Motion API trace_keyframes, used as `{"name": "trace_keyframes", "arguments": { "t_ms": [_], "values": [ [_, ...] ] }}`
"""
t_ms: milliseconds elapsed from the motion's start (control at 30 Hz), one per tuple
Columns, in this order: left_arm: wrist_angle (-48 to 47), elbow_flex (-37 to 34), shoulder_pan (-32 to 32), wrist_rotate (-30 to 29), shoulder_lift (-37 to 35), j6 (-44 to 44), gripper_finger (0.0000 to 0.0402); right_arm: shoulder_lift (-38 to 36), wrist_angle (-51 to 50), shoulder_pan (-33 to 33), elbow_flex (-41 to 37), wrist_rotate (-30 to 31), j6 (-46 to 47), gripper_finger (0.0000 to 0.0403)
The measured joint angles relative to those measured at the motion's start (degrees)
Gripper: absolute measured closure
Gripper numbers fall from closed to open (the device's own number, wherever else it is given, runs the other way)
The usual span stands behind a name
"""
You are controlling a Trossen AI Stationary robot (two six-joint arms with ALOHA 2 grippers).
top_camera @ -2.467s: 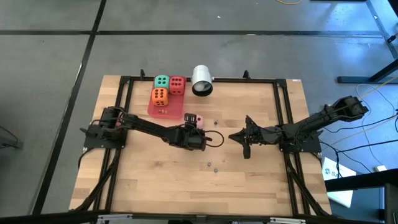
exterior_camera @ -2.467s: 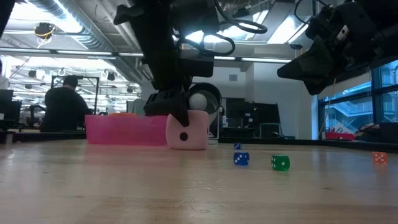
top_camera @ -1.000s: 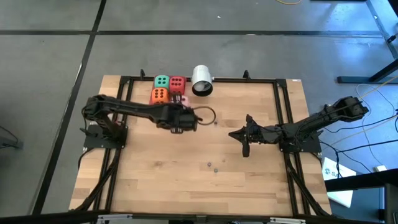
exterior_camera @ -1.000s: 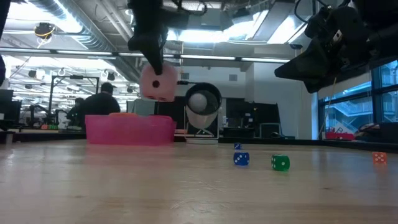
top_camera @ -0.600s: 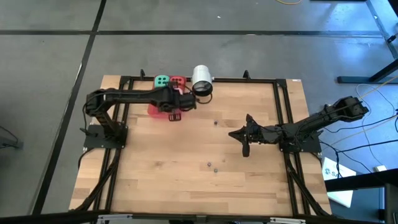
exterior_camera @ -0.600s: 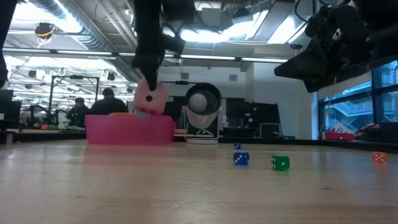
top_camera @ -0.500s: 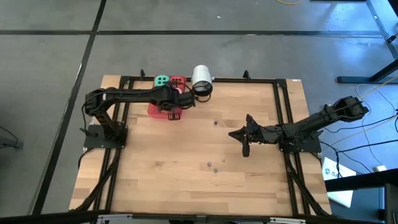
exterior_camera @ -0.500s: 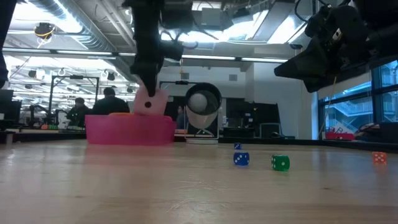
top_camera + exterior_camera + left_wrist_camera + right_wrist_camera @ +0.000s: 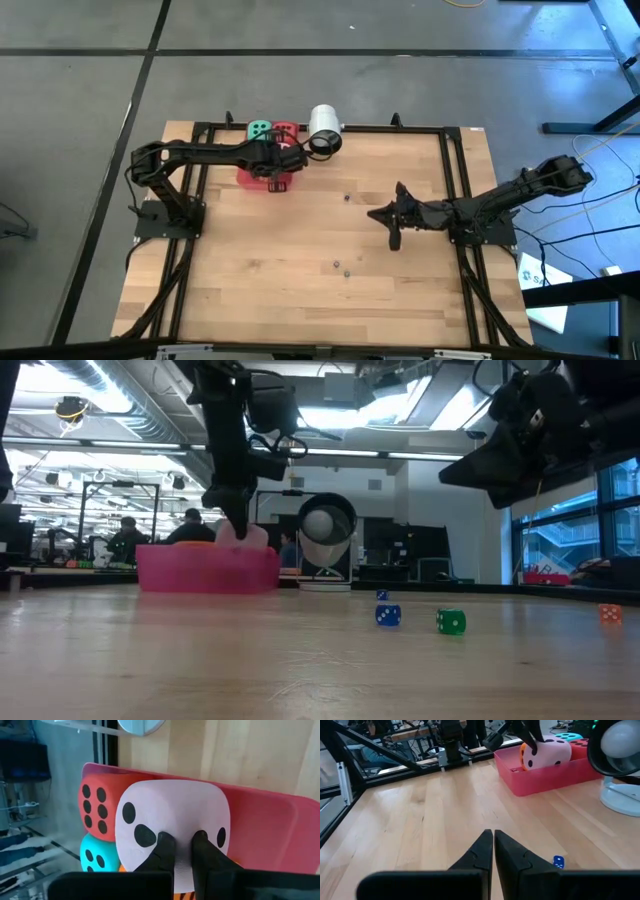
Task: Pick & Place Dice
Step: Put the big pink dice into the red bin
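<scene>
High looks straight down; low sits level at my table (image 9: 320, 670); my left wrist close over tray (image 9: 280, 830), all share it.

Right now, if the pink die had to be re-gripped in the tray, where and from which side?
Pink die sits on top in the pink tray, so come from above and pinch its exposed upper face; the tray walls and the neighbouring dice probably block its sides.

Robotics lab in open-plan office hall. Wooden table (image 9: 330, 300) framed with black rails (image 9: 455, 190), standing on grey floor tiles (image 9: 80, 90). Exposed ducts (image 9: 110, 400) and strip lights (image 9: 440, 405) overhead. People (image 9: 128, 535) seated at far desks with monitors (image 9: 425, 550). Big window (image 9: 560, 540) on one side. Loose cables (image 9: 600, 150) trailing beside table.
</scene>
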Motion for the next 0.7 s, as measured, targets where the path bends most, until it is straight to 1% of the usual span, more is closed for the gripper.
{"name": "trace_keyframes", "arguments": {
  "t_ms": [167,367,533,600,700],
  "values": [
    [2.4,0.0,0.4,0.0,0.0,2.1,0.0396,0.0,0.1,-1.1,0.0,-0.3,0.0,0.0383],
    [2.9,0.0,1.3,0.8,0.7,3.2,0.04,0.0,0.2,-1.8,0.0,-0.5,0.0,0.0383],
    [10.8,-5.5,2.5,0.7,0.8,5.1,0.04,0.0,0.2,-2.0,0.0,-0.5,0.1,0.0383],
    [12.8,-7.5,2.7,-1.0,0.8,5.3,0.04,0.0,0.2,-2.0,0.0,-0.6,0.3,0.0383],
    [13.6,-8.5,2.6,-1.7,0.7,5.3,0.04,0.0,0.2,-2.0,0.0,-0.6,0.4,0.0383]
  ]
}}
